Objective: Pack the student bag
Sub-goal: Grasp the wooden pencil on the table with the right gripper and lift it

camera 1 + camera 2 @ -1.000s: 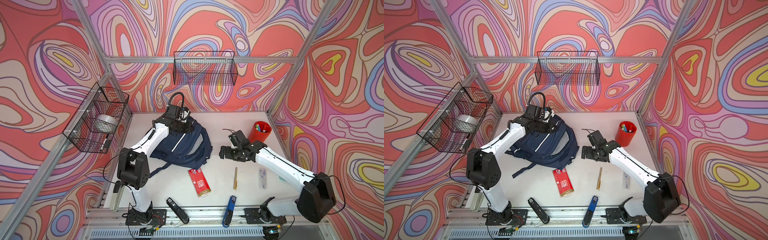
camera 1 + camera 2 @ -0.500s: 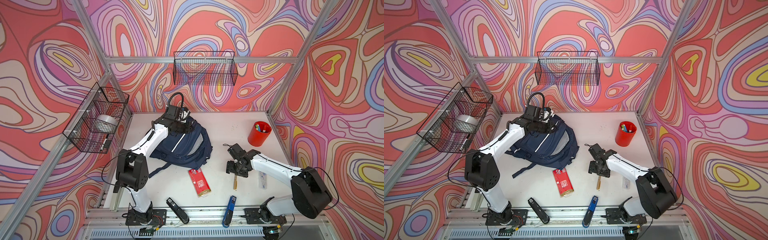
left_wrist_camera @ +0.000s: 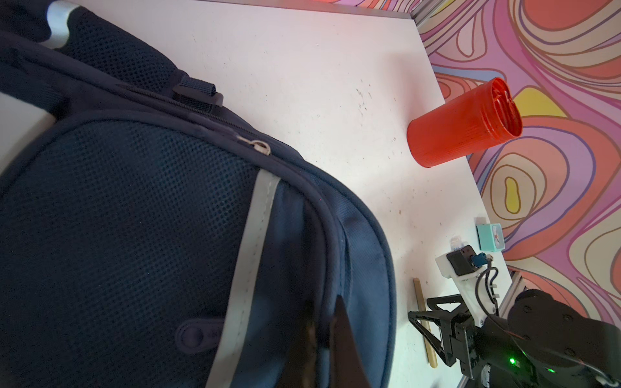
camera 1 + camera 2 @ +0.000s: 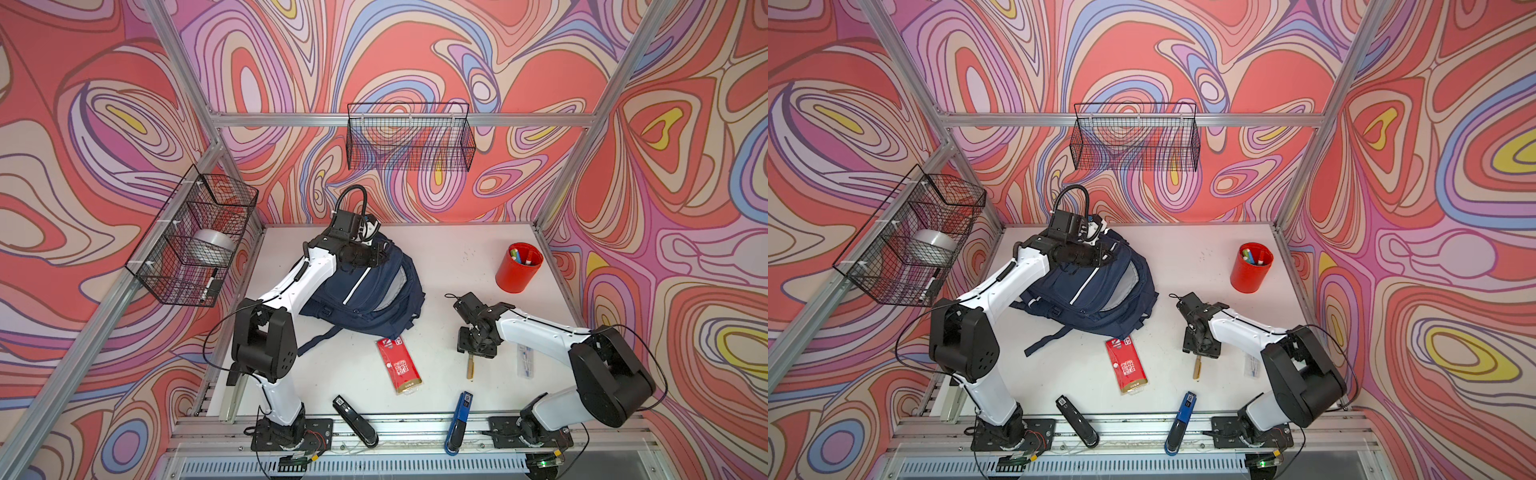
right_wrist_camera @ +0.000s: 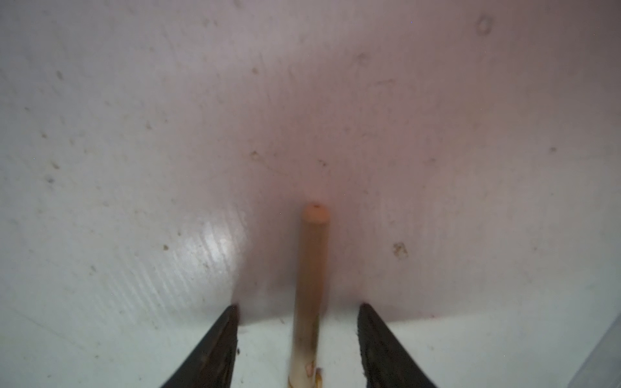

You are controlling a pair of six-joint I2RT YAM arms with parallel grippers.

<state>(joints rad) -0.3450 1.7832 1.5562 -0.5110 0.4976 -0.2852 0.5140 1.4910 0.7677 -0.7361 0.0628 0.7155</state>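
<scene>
The student bag (image 4: 365,299) (image 4: 1096,291), navy with white stripes, lies at the back left of the table. My left gripper (image 4: 372,253) (image 3: 324,302) is shut on a fold of fabric at the bag's top edge (image 3: 336,235). A thin wooden pencil (image 4: 470,368) (image 4: 1196,369) lies on the table to the right of the bag. My right gripper (image 4: 473,353) (image 5: 297,307) is lowered over the pencil's far end. Its jaws are open, one on each side of the pencil (image 5: 311,262), with a gap on both sides.
A red cup (image 4: 519,268) with pens stands at the back right. A red packet (image 4: 399,365), a black stapler (image 4: 355,419), a blue stapler (image 4: 459,419) and a clear sleeve (image 4: 524,361) lie near the front. Wire baskets (image 4: 409,139) (image 4: 195,245) hang on the walls.
My right gripper has moved from beside the bag toward the front and down over the pencil, and its jaws have narrowed. The left gripper keeps its hold on the bag.
</scene>
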